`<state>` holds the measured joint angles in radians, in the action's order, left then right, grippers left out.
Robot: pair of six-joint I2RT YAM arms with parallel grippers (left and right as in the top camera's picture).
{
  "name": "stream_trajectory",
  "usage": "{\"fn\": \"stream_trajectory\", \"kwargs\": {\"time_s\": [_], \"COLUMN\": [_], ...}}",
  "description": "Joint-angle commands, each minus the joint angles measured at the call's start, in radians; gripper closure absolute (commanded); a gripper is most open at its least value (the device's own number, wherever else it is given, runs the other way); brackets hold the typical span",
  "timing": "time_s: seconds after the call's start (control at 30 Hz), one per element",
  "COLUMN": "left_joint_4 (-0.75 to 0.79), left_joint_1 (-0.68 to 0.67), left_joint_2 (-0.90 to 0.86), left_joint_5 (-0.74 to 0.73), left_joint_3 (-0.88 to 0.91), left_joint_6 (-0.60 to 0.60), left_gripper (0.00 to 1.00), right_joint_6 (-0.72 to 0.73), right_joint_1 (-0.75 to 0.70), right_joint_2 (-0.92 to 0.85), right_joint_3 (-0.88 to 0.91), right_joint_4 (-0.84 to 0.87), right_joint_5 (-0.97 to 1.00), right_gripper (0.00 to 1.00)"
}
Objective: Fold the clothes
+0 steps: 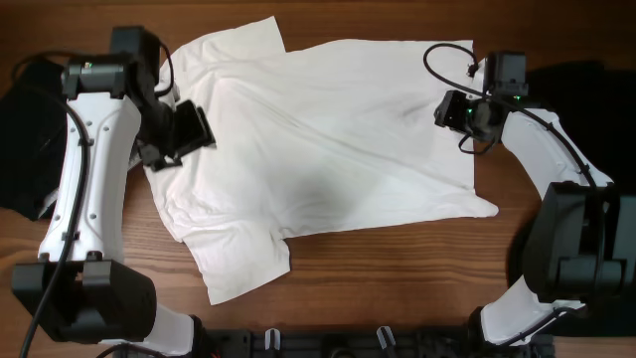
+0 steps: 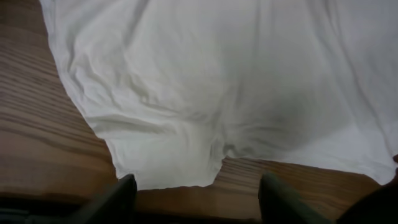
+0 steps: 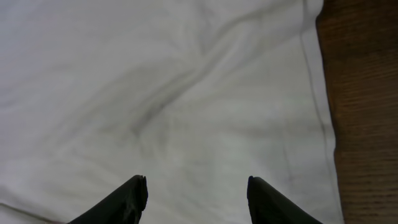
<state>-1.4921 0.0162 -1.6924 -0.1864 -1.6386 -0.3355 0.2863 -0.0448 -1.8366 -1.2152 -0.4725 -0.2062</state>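
Note:
A large white T-shirt point(image 1: 318, 139) lies spread and creased across the middle of the wooden table. One sleeve points to the back left, the other to the front left. My left gripper point(image 1: 184, 134) hovers over the shirt's left edge, open and empty. In the left wrist view the shirt point(image 2: 217, 87) fills most of the frame and my open fingers point(image 2: 196, 186) straddle a sleeve end. My right gripper point(image 1: 452, 111) is open and empty above the shirt's right part near the hem. In the right wrist view my fingers point(image 3: 196, 186) are spread over the white cloth point(image 3: 161, 93).
A black garment point(image 1: 25, 134) lies at the left table edge behind the left arm. Another dark garment point(image 1: 576, 85) lies at the back right behind the right arm. Bare wood point(image 1: 397, 278) shows in front of the shirt.

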Motion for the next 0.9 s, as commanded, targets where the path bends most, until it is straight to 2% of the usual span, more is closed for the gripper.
{"fn": "stream_trajectory", "kwargs": {"time_s": [0.0,0.13,0.23,0.37,0.47,0.53,0.6,0.73,0.87], "left_joint_4": [-0.053,-0.098,-0.090,-0.001,0.124,0.204,0.314,0.518,0.700], "left_joint_1": [0.008,0.008,0.008,0.009,0.009,0.009,0.010,0.010,0.011], "left_joint_2": [0.030,0.095,0.190,0.315,0.380,0.395,0.391,0.377,0.360], "left_joint_5": [0.058,0.136,0.152,0.150,0.127,0.123,0.091,0.011,0.000], "left_joint_3": [0.005,0.008,0.074,0.235,0.403,0.518,0.661,0.857,0.990], "left_joint_6": [-0.061,-0.124,-0.156,-0.199,-0.212,-0.274,-0.340,-0.425,-0.489], "left_gripper": [0.38,0.37,0.33,0.24,0.24,0.32,0.56,0.74,0.89], "right_joint_6": [-0.031,-0.051,-0.050,-0.046,-0.027,-0.005,0.005,0.003,0.002], "right_joint_1": [-0.005,-0.005,-0.004,-0.003,0.001,0.002,0.002,0.002,0.002], "right_joint_2": [-0.018,-0.018,-0.018,-0.019,-0.019,-0.019,-0.019,-0.019,-0.019], "right_joint_3": [-0.030,-0.066,-0.101,-0.101,-0.101,-0.101,-0.101,-0.101,-0.101], "right_joint_4": [0.000,-0.016,-0.051,-0.040,-0.048,-0.050,-0.050,-0.057,-0.061], "right_joint_5": [-0.081,-0.111,-0.122,-0.135,-0.135,-0.132,-0.132,-0.132,-0.131], "right_gripper": [0.42,0.40,0.40,0.39,0.39,0.39,0.39,0.39,0.39]}}
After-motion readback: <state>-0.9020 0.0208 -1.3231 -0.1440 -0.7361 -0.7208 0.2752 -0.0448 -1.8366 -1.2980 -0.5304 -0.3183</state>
